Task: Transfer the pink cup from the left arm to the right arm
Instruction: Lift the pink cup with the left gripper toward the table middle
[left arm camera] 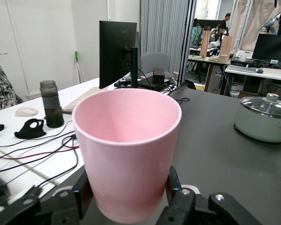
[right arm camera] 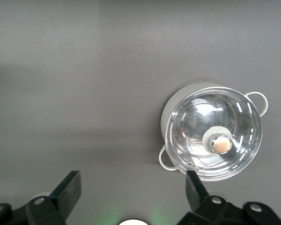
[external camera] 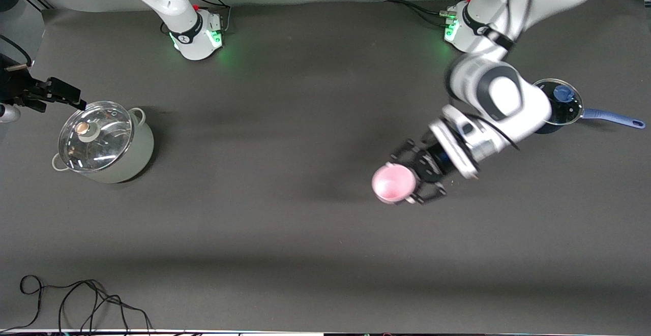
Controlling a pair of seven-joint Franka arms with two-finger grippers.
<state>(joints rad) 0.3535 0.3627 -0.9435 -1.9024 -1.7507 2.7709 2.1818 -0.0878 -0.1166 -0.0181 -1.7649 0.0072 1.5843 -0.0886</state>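
Pink cup upright (front view hides this).

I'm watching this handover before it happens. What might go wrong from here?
1. The left tool grips the pink cup only near its base, so a pull from the other arm may tip it.
2. The right tool, open, hovers by the lidded pot and must cross the table; it may clip the pot.

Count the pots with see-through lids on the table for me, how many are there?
2. The pale green pot sits at the right arm's end of the table. The blue-handled saucepan sits at the left arm's end, partly hidden by the left arm.
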